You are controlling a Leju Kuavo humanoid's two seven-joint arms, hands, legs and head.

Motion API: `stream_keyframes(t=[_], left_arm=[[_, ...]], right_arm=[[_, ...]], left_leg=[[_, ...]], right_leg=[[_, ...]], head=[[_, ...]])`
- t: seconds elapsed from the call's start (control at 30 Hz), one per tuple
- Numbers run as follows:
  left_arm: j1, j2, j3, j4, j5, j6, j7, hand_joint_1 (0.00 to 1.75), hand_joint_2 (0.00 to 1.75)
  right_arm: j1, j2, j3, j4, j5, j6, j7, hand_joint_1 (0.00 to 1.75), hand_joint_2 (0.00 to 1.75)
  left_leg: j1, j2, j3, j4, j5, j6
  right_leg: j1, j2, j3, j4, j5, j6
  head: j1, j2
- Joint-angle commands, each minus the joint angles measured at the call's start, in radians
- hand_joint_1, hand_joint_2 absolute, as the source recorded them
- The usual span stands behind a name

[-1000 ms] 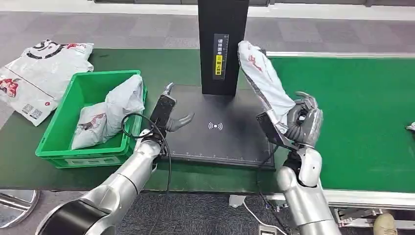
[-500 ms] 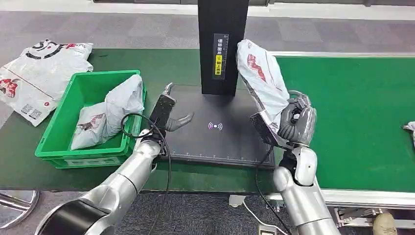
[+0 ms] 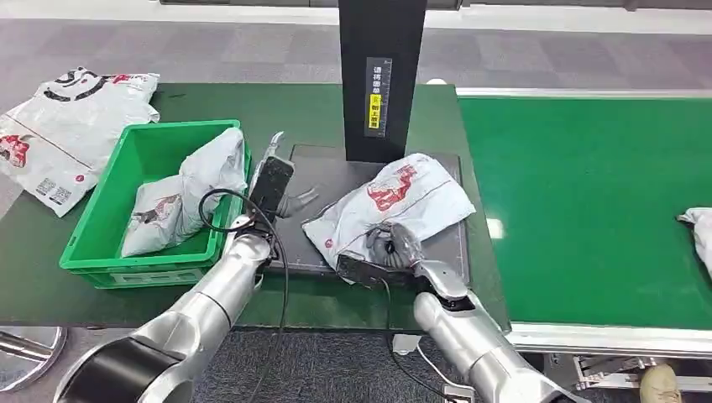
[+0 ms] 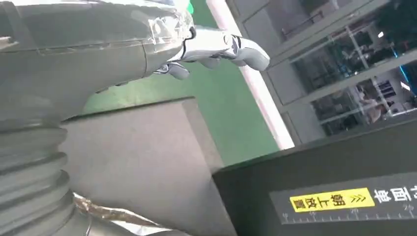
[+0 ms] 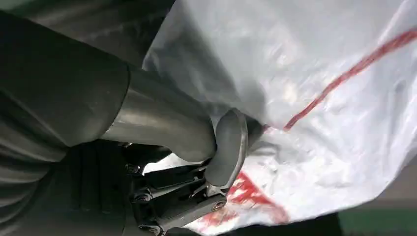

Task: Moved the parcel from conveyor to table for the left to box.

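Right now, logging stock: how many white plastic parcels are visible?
5: one on the black pad, two in the green crate, one at far left, one at the conveyor's right edge.

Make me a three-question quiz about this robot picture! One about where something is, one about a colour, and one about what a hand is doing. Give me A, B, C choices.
1. Where does the white parcel with red print lie?
A. On the black scanner plate
B. In the bin
C. On the floor

2. What colour is the bin with bagged parcels inside?
A. Blue
B. Green
C. Yellow

3. What is the right hand doing?
A. Hanging far from everything
B. Lifting the bin
C. Gripping the edge of the parcel

Answers:
1. A, since the parcel rests flat on the black scanner plate below the black post.
2. B, since the bin's walls are bright green.
3. C, since the right wrist view shows the thumb pressed on the white plastic, while the left hand holds nothing.
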Motion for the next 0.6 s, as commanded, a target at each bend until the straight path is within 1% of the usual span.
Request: stream_keyframes(t=[0.03,0.1,0.17,0.2,0.3,0.33,0.37,0.43,0.47,0.5,0.53,0.6], left_arm=[[-0.033,0.021,0.043,0.031,-0.006,0.044,-0.021,0.00,1.75],[-0.033,0.022,0.043,0.031,-0.005,0.043,-0.021,0.00,1.75],[-0.026,0.023,0.049,0.017,-0.006,0.069,-0.041,0.00,1.75],[-0.024,0.024,0.047,0.013,-0.013,0.088,-0.052,0.00,1.75],[-0.014,0.024,0.043,-0.013,-0.030,0.139,-0.085,0.00,1.75],[-0.012,0.020,0.037,-0.024,-0.035,0.140,-0.096,0.00,1.75],[-0.013,0.020,0.020,-0.023,-0.050,0.117,-0.080,0.00,1.75],[-0.014,0.012,0.015,-0.024,-0.055,0.124,-0.073,0.00,1.75],[-0.019,0.013,-0.004,-0.011,-0.068,0.093,-0.052,0.00,1.75],[-0.024,0.011,-0.033,0.000,-0.095,0.062,-0.018,0.00,1.75],[-0.029,0.006,-0.074,0.017,-0.142,0.057,0.009,0.00,1.75],[-0.029,-0.007,-0.088,0.023,-0.160,0.066,0.018,0.00,1.75]], right_arm=[[-0.057,0.014,0.048,0.091,-0.042,-0.103,-0.013,0.00,1.75],[-0.059,0.015,0.049,0.091,-0.042,-0.102,-0.013,0.00,1.75],[-0.052,0.015,0.027,0.068,-0.059,-0.137,-0.027,0.00,1.75],[-0.050,0.017,0.014,0.058,-0.071,-0.156,-0.036,0.00,1.75],[-0.038,0.023,-0.048,0.010,-0.134,-0.232,-0.101,0.00,1.75],[-0.034,0.022,-0.074,-0.012,-0.150,-0.294,-0.119,0.00,1.75],[-0.032,0.022,-0.085,-0.023,-0.149,-0.358,-0.130,0.00,1.75],[-0.037,0.016,-0.088,-0.026,-0.152,-0.350,-0.132,0.00,1.75],[-0.027,0.019,-0.115,-0.044,-0.178,-0.383,-0.143,0.00,1.75],[-0.029,0.016,-0.129,-0.043,-0.185,-0.439,-0.153,0.00,1.75],[-0.027,0.014,-0.166,-0.055,-0.240,-0.467,-0.186,0.00,1.75],[-0.036,0.004,-0.174,-0.056,-0.258,-0.466,-0.197,0.00,1.75]], left_leg=[[0.001,0.001,0.003,-0.001,-0.001,0.000],[0.000,0.001,0.001,0.000,0.000,0.000],[0.000,0.002,0.003,-0.001,-0.001,0.000],[0.000,0.001,0.001,0.000,0.000,0.000],[0.000,0.002,0.002,-0.001,0.000,0.000],[0.000,0.001,0.001,0.000,0.000,0.000],[0.000,0.002,0.002,-0.001,-0.001,0.000],[0.000,0.000,0.002,-0.001,-0.001,0.000],[0.000,0.000,0.001,0.000,0.000,0.000],[0.000,0.000,0.001,0.000,0.000,0.000],[0.001,-0.001,0.002,0.000,0.000,0.000],[0.000,-0.001,0.000,0.000,0.000,0.000]], right_leg=[[0.001,0.003,0.002,-0.001,0.000,-0.001],[0.000,0.003,0.000,0.000,0.000,0.000],[0.000,0.004,0.001,-0.001,0.000,-0.001],[0.000,0.002,0.000,0.000,0.000,0.000],[0.000,0.003,0.001,0.000,0.000,-0.001],[0.000,0.003,0.000,0.000,0.000,0.000],[0.000,0.004,0.001,0.000,0.000,-0.001],[0.000,0.002,0.001,0.000,-0.001,-0.001],[0.000,0.001,0.001,0.000,0.000,0.000],[0.000,0.001,0.001,0.000,0.000,0.000],[0.001,0.001,0.002,-0.001,0.000,0.000],[0.000,0.000,-0.001,0.000,0.000,0.000]], head=[[0.000,0.000],[0.000,0.000],[0.000,0.000],[0.000,0.000],[0.000,0.000],[0.000,0.000],[0.000,0.000],[0.000,0.000],[0.000,0.000],[0.000,0.000],[0.000,0.000],[0.000,0.000]])
